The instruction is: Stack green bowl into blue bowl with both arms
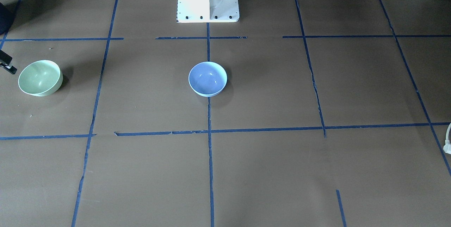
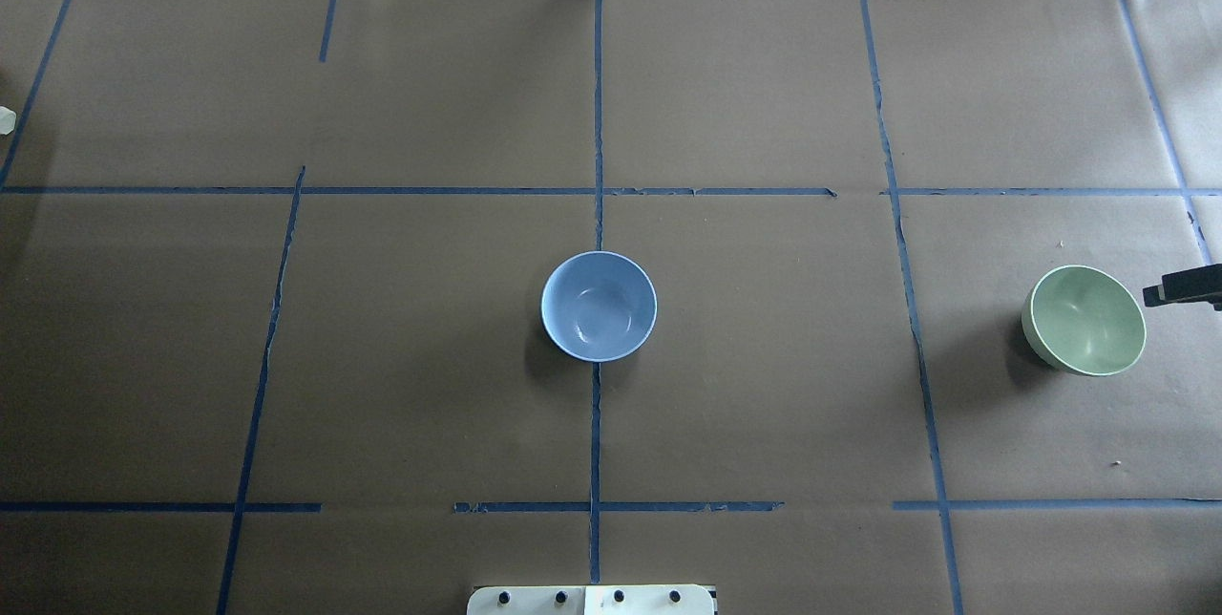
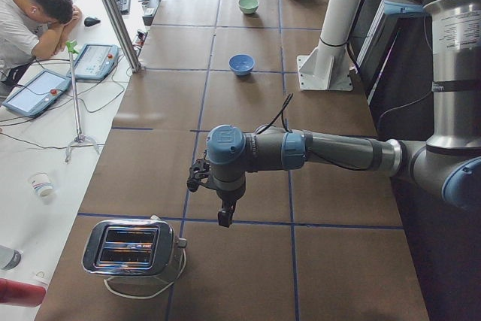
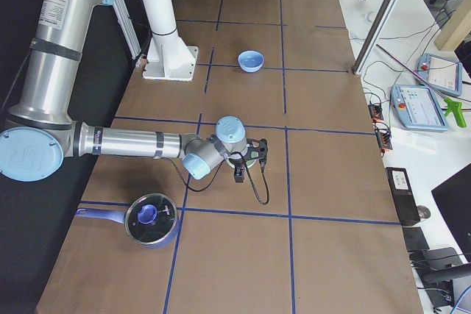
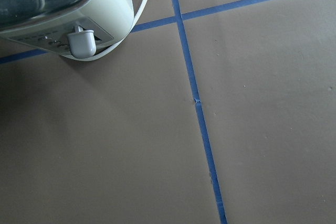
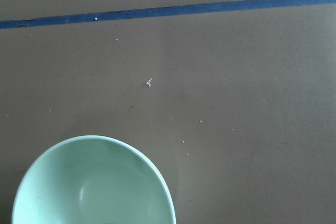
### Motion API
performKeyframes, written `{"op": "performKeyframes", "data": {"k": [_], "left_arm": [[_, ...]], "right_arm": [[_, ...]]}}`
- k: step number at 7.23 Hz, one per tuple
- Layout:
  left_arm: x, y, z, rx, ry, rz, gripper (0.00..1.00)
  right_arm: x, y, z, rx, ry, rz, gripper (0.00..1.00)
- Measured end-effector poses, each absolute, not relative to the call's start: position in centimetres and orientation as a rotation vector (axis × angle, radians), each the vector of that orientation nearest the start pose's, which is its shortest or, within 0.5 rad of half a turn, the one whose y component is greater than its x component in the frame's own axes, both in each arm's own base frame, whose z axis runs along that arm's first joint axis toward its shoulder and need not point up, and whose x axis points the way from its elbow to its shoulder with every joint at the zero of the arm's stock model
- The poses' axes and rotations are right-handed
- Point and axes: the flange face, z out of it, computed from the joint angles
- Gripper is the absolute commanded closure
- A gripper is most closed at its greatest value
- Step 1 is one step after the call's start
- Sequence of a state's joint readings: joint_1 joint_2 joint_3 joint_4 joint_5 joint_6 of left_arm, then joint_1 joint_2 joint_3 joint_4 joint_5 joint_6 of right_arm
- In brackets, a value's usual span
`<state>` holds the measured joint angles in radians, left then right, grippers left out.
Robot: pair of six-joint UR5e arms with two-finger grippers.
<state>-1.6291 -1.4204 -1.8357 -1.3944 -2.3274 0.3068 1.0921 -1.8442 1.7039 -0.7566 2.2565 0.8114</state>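
Green bowl point(image 2: 1084, 320), smooth & round, by desk's right edge, my right gripper point(image 2: 1169, 290) beside it. Right & left gripper point(image 3: 224, 218): can't tell if open.

two bowls point(image 1: 40, 78) point(image 1: 208, 79), two arms point(image 3: 331, 150) point(image 4: 125, 143)

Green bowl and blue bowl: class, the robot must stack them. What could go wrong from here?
1. The green bowl sits far from the blue bowl; a weak hold by the jaws of the right gripper beside it could drop it on the long carry.
2. The left gripper hangs near the toaster; swinging out might clip it.
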Motion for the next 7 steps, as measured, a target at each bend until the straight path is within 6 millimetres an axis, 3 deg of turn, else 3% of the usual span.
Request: {"op": "performKeyframes", "data": {"k": [1, 2, 3, 4, 7], "left_arm": [[-8.9, -41.7, 61.6, 0.080, 0.756, 0.213, 0.00], [-8.9, -41.7, 61.6, 0.080, 0.756, 0.213, 0.00], [-8.9, -41.7, 61.6, 0.081, 0.755, 0.214, 0.00], [-8.9, -41.7, 61.6, 0.082, 0.755, 0.214, 0.00], [-8.9, -41.7, 61.6, 0.082, 0.755, 0.216, 0.00]], "right_arm": [[-13.7, -38.2, 63.0, 0.111, -0.907, 0.074, 0.00], [-14.7, -37.9, 64.0, 0.097, -0.892, 0.068, 0.29], [-15.3, -37.7, 64.8, 0.082, -0.882, 0.074, 0.85], [-15.5, -37.7, 65.1, 0.070, -0.882, 0.093, 0.99], [-15.9, -37.9, 63.8, 0.069, -0.911, 0.101, 1.00]]}}
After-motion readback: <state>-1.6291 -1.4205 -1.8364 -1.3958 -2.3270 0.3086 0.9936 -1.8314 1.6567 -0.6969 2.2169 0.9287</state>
